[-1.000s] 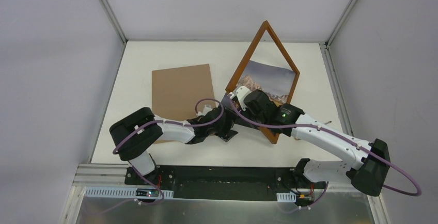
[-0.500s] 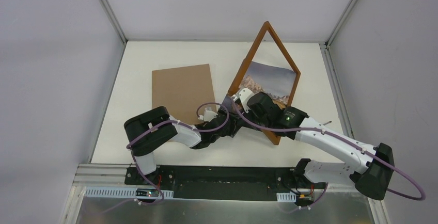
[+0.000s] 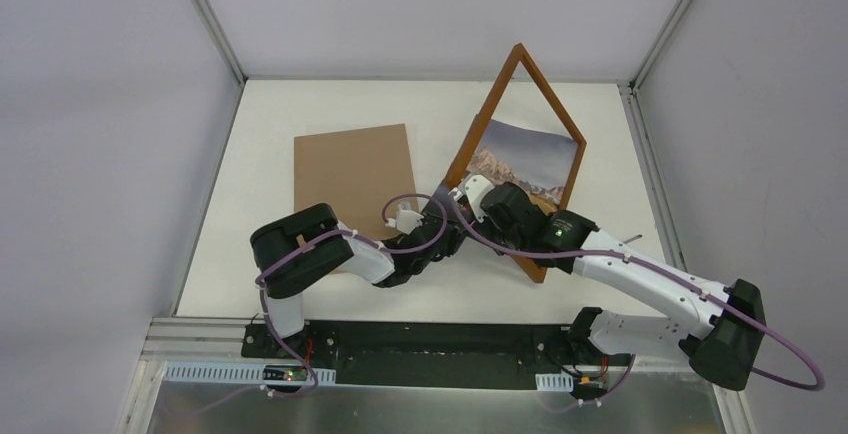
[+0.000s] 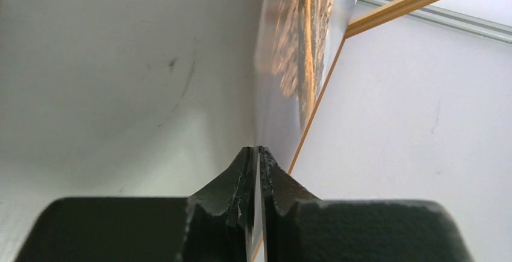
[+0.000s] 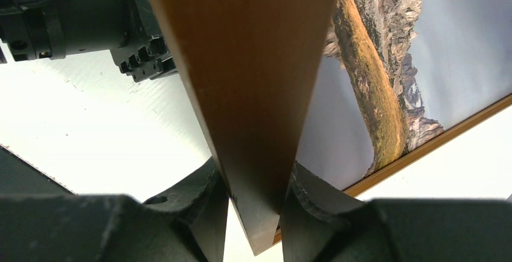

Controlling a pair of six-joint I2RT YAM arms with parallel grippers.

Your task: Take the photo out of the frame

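Mid-table, right gripper (image 5: 255, 214) clamps frame (image 5: 241, 63) — left gripper (image 4: 258, 151) pinches photo (image 4: 300, 44).

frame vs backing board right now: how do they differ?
The frame is tilted up; the backing board lies flat. Jaws of the right gripper clamp the frame; no jaws hold the backing board. The frame is an open outline; the backing board is a solid sheet. Both are rectangular and brown.

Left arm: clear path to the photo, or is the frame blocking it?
Looks like yes: the left pincer is shut on the photo's near edge. The frame, gripped by the right pincer, doesn't cover that edge.
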